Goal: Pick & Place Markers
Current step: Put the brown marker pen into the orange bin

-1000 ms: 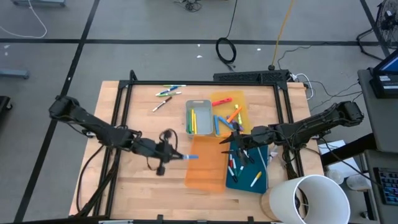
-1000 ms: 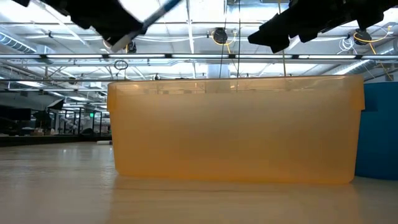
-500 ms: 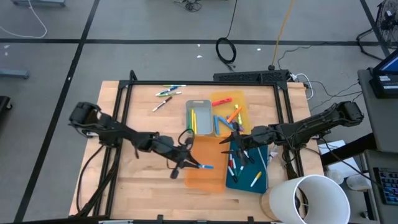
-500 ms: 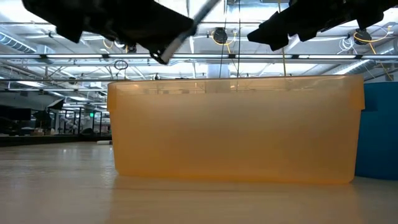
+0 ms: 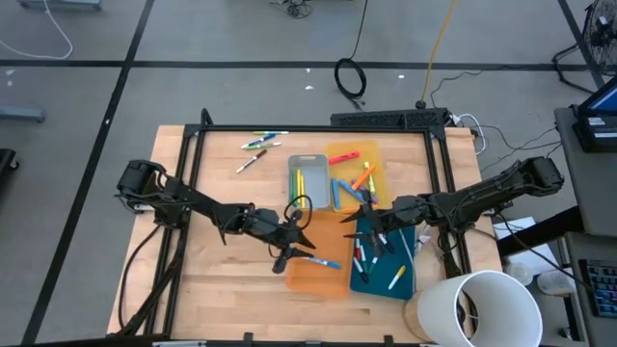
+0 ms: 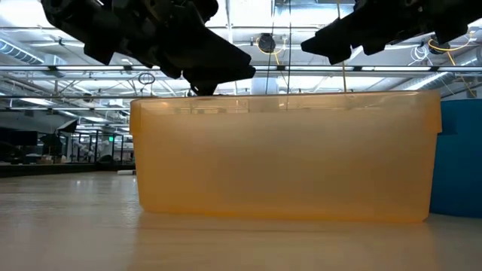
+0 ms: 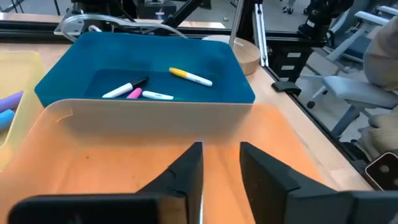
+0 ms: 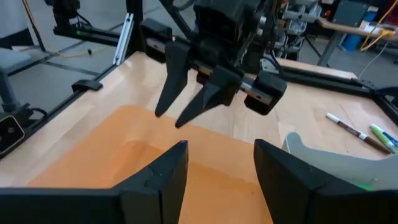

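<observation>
Placement step. The left gripper (image 5: 301,246) hangs over the orange tray (image 5: 316,277), fingers parted; a blue-capped marker (image 5: 324,261) lies in the tray at its 4 o'clock. The right gripper (image 5: 362,224), fingers spread, waits over the blue tray (image 5: 405,273). Next: fetch the loose markers (image 5: 258,145) at 12 o'clock.

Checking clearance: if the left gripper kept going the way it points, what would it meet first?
Probably the orange tray's floor under the left gripper, then its far wall before the blue tray; depth is unclear.

Bright, even overhead light fills every view, and shadows on the table (image 5: 231,289) stay soft. In the low view, ceiling lamps glare and the arms show as dark silhouettes.
</observation>
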You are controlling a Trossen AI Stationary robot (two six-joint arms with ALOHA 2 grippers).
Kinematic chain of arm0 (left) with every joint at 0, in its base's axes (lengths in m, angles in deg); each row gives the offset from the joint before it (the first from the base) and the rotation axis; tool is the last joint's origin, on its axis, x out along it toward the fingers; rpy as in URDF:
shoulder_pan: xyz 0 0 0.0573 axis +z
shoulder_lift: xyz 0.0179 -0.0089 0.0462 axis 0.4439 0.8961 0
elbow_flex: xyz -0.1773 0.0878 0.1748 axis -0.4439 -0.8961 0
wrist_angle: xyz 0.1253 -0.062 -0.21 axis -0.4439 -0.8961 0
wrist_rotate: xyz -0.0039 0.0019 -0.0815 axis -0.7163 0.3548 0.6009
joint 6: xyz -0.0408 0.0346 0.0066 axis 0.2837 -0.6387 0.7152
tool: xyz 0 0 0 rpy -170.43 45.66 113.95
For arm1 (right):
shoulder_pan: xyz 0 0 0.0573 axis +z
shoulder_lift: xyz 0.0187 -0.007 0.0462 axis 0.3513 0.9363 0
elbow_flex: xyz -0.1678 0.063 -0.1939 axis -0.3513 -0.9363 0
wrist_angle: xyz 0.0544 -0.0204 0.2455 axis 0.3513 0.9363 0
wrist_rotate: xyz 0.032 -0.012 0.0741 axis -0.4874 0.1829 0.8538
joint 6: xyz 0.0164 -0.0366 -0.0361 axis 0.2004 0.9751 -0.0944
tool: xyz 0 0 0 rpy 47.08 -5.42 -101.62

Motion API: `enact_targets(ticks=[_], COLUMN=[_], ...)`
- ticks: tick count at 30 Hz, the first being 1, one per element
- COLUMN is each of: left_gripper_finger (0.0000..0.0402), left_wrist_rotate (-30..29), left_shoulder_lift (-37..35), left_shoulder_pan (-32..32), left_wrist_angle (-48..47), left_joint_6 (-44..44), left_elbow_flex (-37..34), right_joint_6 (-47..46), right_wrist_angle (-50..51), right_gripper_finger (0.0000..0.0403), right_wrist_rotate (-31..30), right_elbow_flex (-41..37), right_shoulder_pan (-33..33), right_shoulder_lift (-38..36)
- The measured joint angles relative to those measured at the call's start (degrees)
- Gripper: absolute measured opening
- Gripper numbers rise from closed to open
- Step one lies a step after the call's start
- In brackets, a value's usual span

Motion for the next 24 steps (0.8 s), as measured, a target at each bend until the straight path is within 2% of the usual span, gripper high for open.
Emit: enact_targets(ticks=[5, 9, 13, 16, 19, 21, 24], left_gripper_finger=[0.0139, 0.0148, 0.0141, 0.0132, 0.0128, 0.0132, 0.0155], left_wrist_rotate=[0.0, -3.5, -15.0, -28.7, -41.6, -43.4, -39.8], left_shoulder_lift=[-0.4, -5.8, -15.0, -21.8, -26.6, -28.9, -30.5], left_shoulder_pan=[0.3, 1.4, 2.8, 3.9, 6.1, 9.5, 17.2], left_wrist_angle=[-2.2, -13.2, -32.1, -46.0, -55.6, -62.3, -71.4], left_joint_6=[-0.8, -1.5, -3.6, -1.8, 5.1, 10.5, 16.2], left_elbow_flex=[0.0, 0.1, 0.1, 0.0, -0.5, -0.8, -1.5], right_joint_6=[-0.1, -0.2, -0.2, -0.1, 0.0, 0.0, 0.0], right_wrist_angle=[-2.5, -2.5, -3.0, -3.5, -3.8, -4.3, -4.9], right_gripper_finger=[0.0171, 0.0171, 0.0171, 0.0171, 0.0171, 0.0171, 0.0171], right_wrist_rotate=[0.0, 0.0, 0.0, 0.0, 0.0, 0.0, 0.0], right_elbow_flex=[-1.1, -1.1, -1.1, -1.1, -1.2, -1.2, -1.2], right_shoulder_pan=[0.0, 0.0, 0.0, 0.0, 0.0, 0.0, 0.0], right_shoulder_lift=[0.0, 0.0, 0.0, 0.0, 0.0, 0.0, 0.0])
